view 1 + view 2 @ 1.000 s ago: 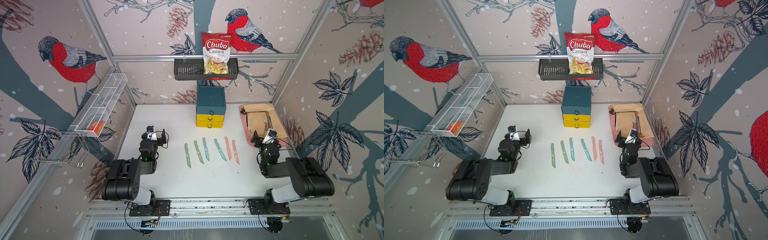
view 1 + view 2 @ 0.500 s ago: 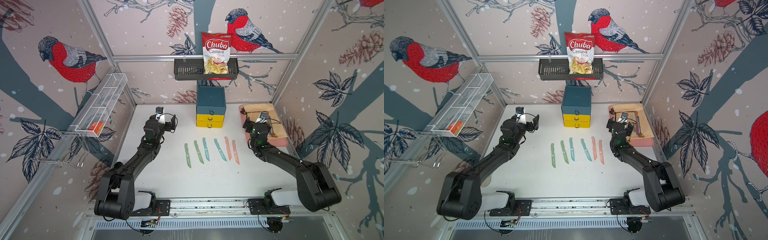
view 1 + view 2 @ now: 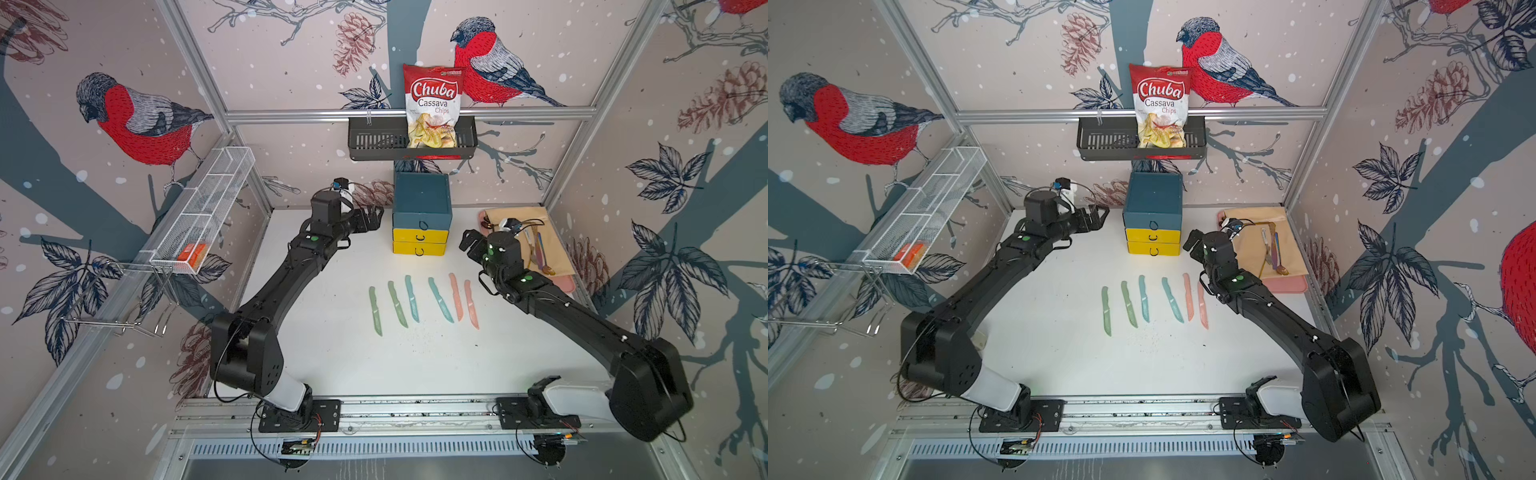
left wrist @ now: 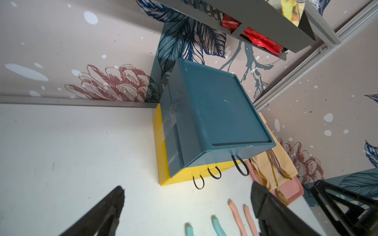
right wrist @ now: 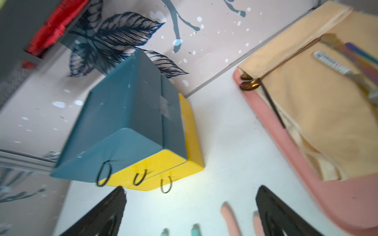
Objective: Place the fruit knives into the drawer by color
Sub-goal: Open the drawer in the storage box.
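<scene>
Six fruit knives lie in a row mid-table in both top views: two green (image 3: 375, 307), two teal (image 3: 440, 300) and two pink (image 3: 456, 297). Behind them the drawer (image 3: 421, 216) stands against the back wall, dark teal above two yellow fronts, all three shut. My left gripper (image 3: 374, 216) hovers open just left of the drawer's top. My right gripper (image 3: 469, 245) hangs open to the right of the yellow fronts. The left wrist view shows the drawer (image 4: 214, 112) beyond the spread gripper (image 4: 188, 189). In the right wrist view the gripper (image 5: 192, 191) is empty, with a pink knife (image 5: 229, 218) below.
A pink tray (image 3: 567, 282) with a beige cloth and dark cutlery lies at the right wall, close to my right arm. A black wall basket (image 3: 374, 139) holding a chips bag hangs above the drawer. A wire shelf (image 3: 203, 216) runs along the left wall.
Both arms have unfolded from the table's front sides and reached back towards the drawer, left arm to its left, right arm to its right. The knives have not moved.
</scene>
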{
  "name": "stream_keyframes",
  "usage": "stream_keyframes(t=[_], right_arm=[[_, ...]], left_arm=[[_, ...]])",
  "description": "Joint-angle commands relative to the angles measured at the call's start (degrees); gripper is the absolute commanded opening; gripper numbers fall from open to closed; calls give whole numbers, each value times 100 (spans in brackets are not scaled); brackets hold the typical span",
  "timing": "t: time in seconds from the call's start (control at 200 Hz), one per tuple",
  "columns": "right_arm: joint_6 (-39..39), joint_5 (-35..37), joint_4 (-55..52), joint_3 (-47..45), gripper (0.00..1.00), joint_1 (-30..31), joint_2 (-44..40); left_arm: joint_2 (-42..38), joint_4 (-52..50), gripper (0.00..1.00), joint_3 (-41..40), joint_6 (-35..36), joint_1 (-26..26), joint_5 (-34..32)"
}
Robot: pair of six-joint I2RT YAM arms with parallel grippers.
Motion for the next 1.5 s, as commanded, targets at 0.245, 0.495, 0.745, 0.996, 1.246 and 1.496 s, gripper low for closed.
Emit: stream_keyframes(t=[0.245, 0.495, 0.745, 0.996, 1.246, 1.496], right_arm=[[2076, -1866, 1038, 228, 100, -70, 513], [2603, -2305, 1531, 417, 99, -175, 1153], [3263, -2840, 2650, 540, 83, -222, 2155], [3532, -3286, 3277, 985, 74, -210, 2965], [3556, -3426, 3606, 1301, 67, -221, 3405], [3662, -3428, 3850, 1377, 36, -167, 3641]], left_arm=[[1718, -705, 97, 1797, -1077, 124, 2169], [2516, -1274, 96, 2486, -827, 127, 2227], [2863, -1816, 90, 2953, -483, 163, 2031], [3078, -2238, 91, 3228, -251, 202, 1876], [3182, -2342, 92, 3323, -149, 199, 1864], [3222, -2331, 93, 3353, -148, 199, 1899]])
